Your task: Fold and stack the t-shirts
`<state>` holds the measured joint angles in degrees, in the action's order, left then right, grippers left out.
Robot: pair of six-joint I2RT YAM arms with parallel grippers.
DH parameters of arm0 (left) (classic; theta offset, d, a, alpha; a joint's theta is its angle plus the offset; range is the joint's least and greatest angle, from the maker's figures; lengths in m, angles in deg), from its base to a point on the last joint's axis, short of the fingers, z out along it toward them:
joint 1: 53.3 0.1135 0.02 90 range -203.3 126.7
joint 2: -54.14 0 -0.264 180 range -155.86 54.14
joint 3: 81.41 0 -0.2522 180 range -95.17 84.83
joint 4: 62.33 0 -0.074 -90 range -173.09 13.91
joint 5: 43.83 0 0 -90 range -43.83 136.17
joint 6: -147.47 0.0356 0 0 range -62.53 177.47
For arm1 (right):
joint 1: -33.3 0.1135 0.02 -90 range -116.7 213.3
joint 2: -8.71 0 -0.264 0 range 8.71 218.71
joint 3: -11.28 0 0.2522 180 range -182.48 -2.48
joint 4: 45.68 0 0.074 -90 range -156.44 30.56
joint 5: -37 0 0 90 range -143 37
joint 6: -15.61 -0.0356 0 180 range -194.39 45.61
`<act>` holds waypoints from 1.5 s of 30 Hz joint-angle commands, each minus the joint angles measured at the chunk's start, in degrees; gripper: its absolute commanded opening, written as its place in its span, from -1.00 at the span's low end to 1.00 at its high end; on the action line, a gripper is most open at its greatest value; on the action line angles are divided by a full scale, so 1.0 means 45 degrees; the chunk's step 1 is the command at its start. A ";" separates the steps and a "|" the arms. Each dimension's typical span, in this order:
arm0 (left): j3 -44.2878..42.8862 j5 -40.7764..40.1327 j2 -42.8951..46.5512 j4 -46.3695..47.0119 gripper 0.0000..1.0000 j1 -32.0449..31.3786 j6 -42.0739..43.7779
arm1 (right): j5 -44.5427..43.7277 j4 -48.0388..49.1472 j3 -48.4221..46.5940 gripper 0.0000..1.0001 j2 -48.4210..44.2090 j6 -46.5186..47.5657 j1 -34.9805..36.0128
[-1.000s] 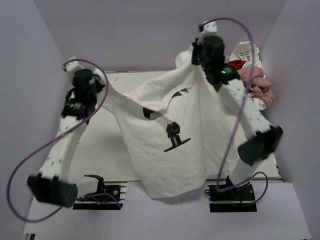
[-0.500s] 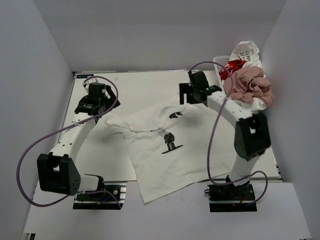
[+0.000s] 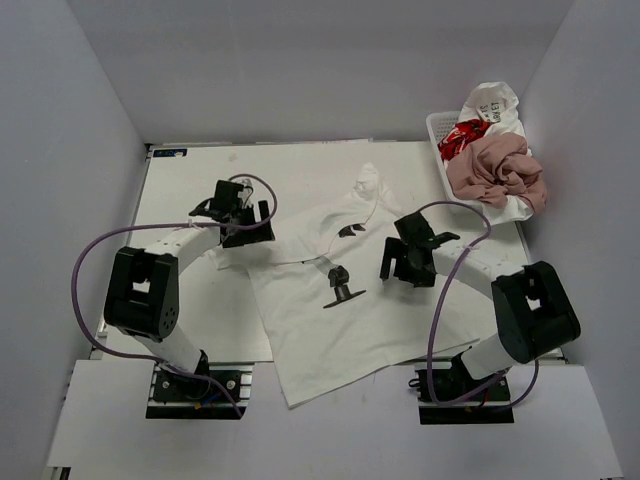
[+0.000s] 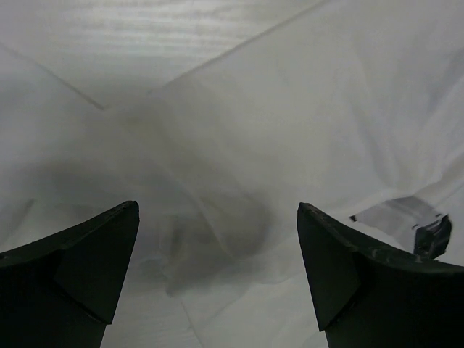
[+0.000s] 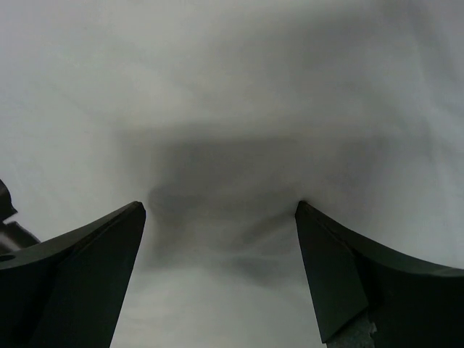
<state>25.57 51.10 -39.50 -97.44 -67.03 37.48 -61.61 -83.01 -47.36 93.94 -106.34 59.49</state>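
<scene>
A white t-shirt with small black front marks lies spread on the table, front up, its collar toward the back. My left gripper hangs open just over its left sleeve, with crumpled white cloth under the gap and nothing between the fingers. My right gripper stands open low over the shirt's right side, and only smooth white cloth shows between its fingers. Neither gripper holds anything.
A white lattice basket at the back right holds a dusty pink tee, a white tee with red print and a white tee with black lettering. Bare tabletop shows at the back left.
A second ago both grippers held the white shirt stretched up in the air. They let go; the shirt now lies flat, and both open grippers have come down toward its near sides.
</scene>
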 commanded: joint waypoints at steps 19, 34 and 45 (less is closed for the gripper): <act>0.7504 0.2373 0.6289 -0.2152 0.81 -0.1514 -0.4992 | 0.1304 -0.2241 -1.6485 0.80 1.1566 0.2624 -0.1720; -0.1123 -0.2677 0.1855 -0.3831 0.91 -0.3275 -0.2804 | 0.0405 -0.0134 -0.5853 0.80 0.2921 0.1886 -0.0255; -0.3899 -0.1215 -0.1884 -0.2991 0.65 -0.3743 0.0651 | 0.1384 0.1156 -0.1785 0.78 0.2290 0.0751 0.0019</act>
<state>10.73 43.01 -48.53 -111.40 -82.90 34.42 -57.32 -81.18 -57.33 103.47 -101.20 59.62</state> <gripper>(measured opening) 0.826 0.896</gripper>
